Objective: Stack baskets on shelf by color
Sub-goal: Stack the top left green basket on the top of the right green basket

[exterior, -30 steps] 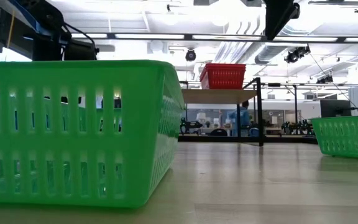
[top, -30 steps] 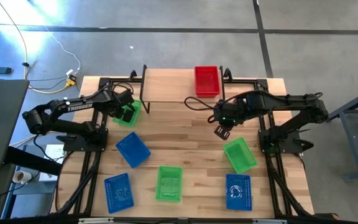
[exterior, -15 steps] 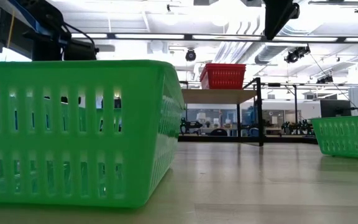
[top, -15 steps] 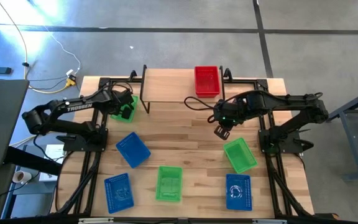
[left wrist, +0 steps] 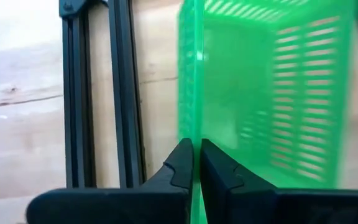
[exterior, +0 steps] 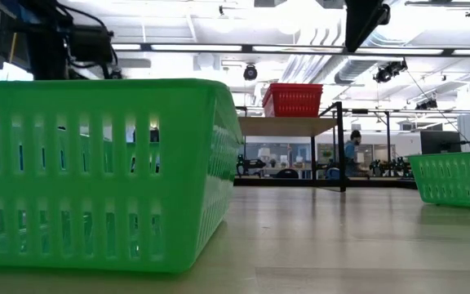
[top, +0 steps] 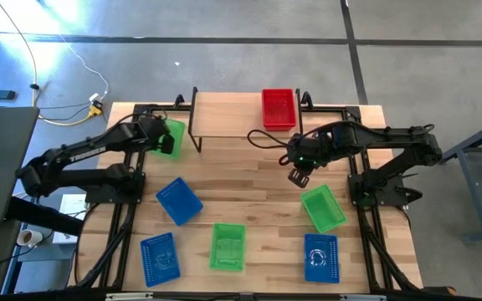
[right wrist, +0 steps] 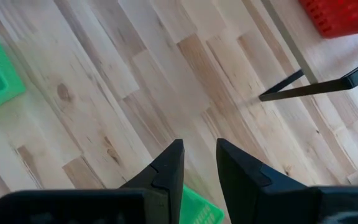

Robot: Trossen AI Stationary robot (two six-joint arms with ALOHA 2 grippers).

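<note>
So your left gripper (left wrist: 196,163) has its fingers pinched tight on the thin wall of the green perforated plastic basket (top: 167,136), up by the tabletop's far-left corner, just left of the low wood-topped shelf on black legs (top: 224,117). That's the relation that matters: the shelf's bare left end sits right beside the basket, to its right, so you only need a short lift and sideways carry. The red mesh basket (top: 278,108) already sits on the shelf's right end. Your right gripper (top: 299,177) hangs over mid-table, fingers slightly apart, holding nothing, and farther from the job.
</note>
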